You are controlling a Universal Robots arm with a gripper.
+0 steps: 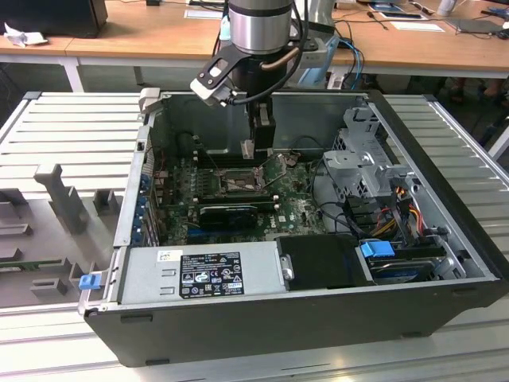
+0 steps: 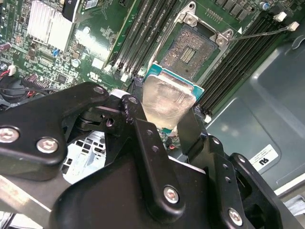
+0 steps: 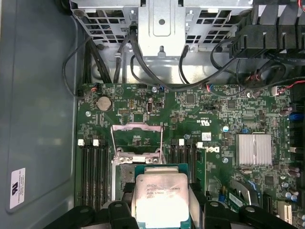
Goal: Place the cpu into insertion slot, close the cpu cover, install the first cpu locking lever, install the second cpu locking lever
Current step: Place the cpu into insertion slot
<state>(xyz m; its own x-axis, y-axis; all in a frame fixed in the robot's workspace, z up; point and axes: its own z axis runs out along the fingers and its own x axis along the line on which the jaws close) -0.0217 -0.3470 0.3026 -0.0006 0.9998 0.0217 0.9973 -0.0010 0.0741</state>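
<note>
Above the green motherboard (image 3: 214, 109), close by the open insertion slot (image 2: 193, 47), the tool (image 2: 166, 123) grips the cpu (image 2: 167, 98) by opposite edges, cpu cover (image 3: 137, 127) raised clear — it wants keeping level, corners squared to the socket, lowered without any sliding.

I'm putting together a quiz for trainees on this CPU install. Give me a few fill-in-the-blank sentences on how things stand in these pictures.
1. The gripper is shut on the ___.
2. The insertion slot is ___, its contacts bare.
3. The cpu cover is swung ___, off the slot.
Missing words: cpu; empty; open.
</note>
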